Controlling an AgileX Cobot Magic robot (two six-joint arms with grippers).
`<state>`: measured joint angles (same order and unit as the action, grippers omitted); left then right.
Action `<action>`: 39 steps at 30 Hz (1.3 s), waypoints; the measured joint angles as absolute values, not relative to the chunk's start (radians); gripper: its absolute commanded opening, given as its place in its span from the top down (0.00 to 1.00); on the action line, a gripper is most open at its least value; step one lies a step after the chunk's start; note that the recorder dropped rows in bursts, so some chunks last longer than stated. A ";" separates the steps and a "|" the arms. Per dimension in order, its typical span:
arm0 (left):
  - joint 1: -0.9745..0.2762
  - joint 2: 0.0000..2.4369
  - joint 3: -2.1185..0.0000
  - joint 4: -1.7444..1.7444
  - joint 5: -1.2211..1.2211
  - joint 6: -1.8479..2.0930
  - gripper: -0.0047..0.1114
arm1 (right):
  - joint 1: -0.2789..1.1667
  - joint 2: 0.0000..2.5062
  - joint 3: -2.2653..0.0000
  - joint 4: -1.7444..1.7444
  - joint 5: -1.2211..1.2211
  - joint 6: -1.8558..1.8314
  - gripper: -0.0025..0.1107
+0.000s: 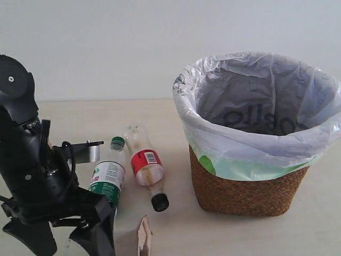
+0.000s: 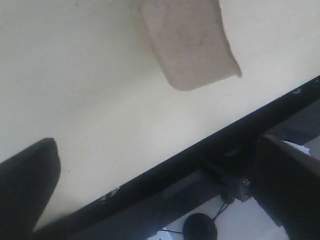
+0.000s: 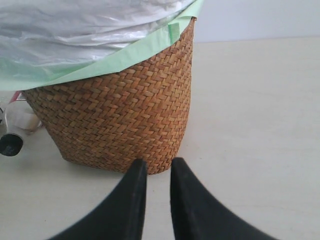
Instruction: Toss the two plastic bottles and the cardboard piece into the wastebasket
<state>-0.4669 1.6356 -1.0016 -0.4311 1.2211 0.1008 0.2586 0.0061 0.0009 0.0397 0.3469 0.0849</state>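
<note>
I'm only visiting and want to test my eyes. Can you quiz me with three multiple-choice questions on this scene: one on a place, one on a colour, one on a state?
1. Where are the green-capped bottle and the red-label bottle?
A) inside the basket
B) lying on the table beside the basket
C) standing upright on the table

2. What colour is the red-label bottle's cap?
A) black
B) green
C) yellow

3. How is the left gripper?
A) shut on a bottle
B) shut on cardboard
C) open, holding nothing

Answers:
1. B: both lie on their sides outside the basket.
2. A: its cap is plainly black.
3. C: its fingers stand wide apart over bare table.
</note>
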 measured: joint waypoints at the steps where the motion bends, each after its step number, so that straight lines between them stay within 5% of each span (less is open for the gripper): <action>1: -0.469 1.636 -1.000 -0.446 1.221 0.101 0.03 | 0.259 0.006 0.001 0.040 0.347 0.085 0.86; 18: -0.583 1.636 -0.770 -0.729 1.150 0.130 0.03 | 0.259 0.006 0.001 0.040 0.347 0.085 0.86; 29: -0.589 1.466 -0.643 -0.830 0.595 0.212 0.03 | 0.259 0.006 0.001 0.040 0.347 0.085 0.86; 39: -0.589 1.459 -0.639 -0.877 0.577 0.214 0.03 | 0.259 0.006 0.001 0.041 0.347 0.085 0.86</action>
<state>-0.5893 1.4589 -0.6387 -0.8774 0.5770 0.2141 0.2586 0.0061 0.0009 0.0415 0.3469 0.0849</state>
